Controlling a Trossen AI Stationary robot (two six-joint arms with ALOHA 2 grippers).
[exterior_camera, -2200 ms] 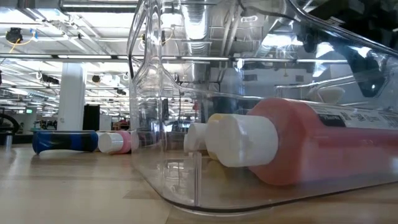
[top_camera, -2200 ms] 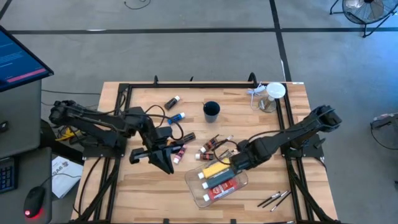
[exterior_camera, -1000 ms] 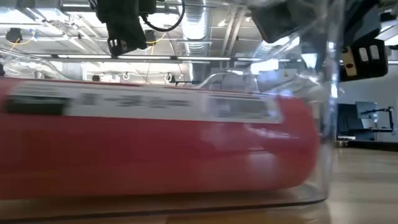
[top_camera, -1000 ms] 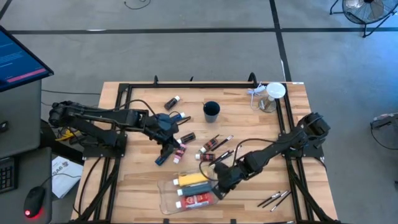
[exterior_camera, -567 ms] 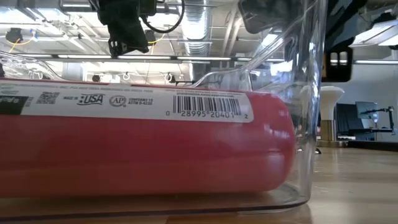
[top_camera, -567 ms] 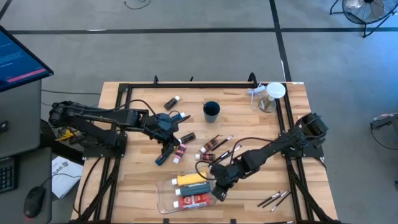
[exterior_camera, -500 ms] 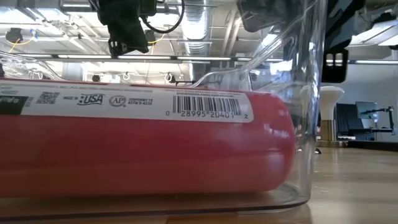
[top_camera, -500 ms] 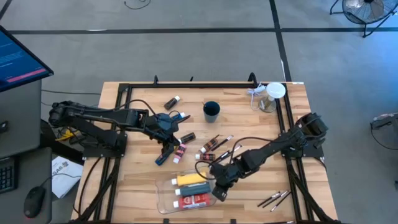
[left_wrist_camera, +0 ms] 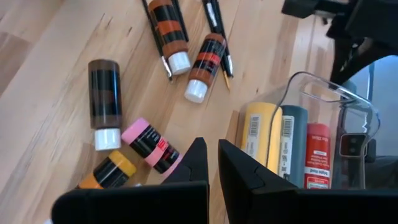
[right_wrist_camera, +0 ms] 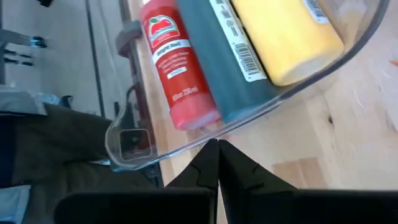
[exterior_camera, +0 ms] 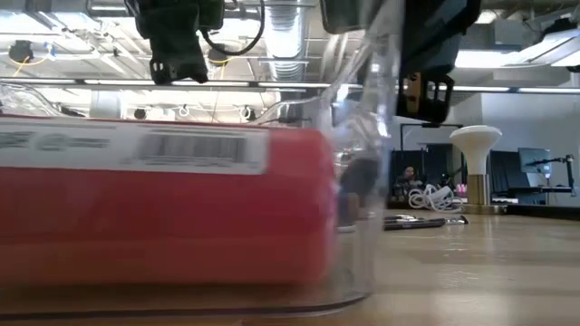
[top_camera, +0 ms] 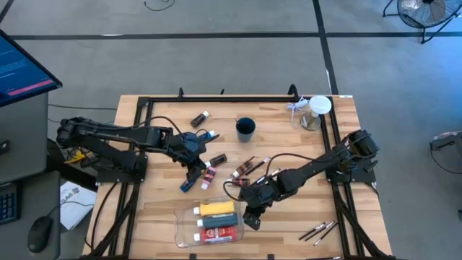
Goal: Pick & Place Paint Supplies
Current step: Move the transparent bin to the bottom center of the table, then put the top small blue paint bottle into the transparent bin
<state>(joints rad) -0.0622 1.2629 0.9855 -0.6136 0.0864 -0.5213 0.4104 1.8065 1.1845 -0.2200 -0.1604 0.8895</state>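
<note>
Wooden table [top_camera: 144,209] with black frame, seen from above, carrying two dark arms and scattered paint supplies. Left arm reaching in from the left side, left gripper [top_camera: 196,173] low over mid-table, fingers [left_wrist_camera: 239,171] clenched together on nothing, just beside a white-capped pink paint tube [top_camera: 210,173] and a blue tube [top_camera: 188,185]. Right arm stretching from the right side toward the near centre, right gripper [top_camera: 250,218] with fingers likewise pressed shut and empty, tips at the right end of a clear plastic tray [top_camera: 182,231]. Tray at the near edge, left of centre, holding three bottles side by side: yellow bottle [top_camera: 216,208] farthest, dark teal bottle [top_camera: 219,219] in the middle, red bottle [top_camera: 219,233] nearest. Dark blue cup [top_camera: 245,128] upright at far centre. Clear jar with white lid [top_camera: 315,110] at the far right corner. Brown tubes with white caps [left_wrist_camera: 208,65] and thin brushes [top_camera: 263,170] lying loose in mid-table between the two grippers. More brushes [top_camera: 317,231] near the right edge. Dark tube [top_camera: 199,118] and blue tube [top_camera: 204,136] lying farther back, left of the cup.
</note>
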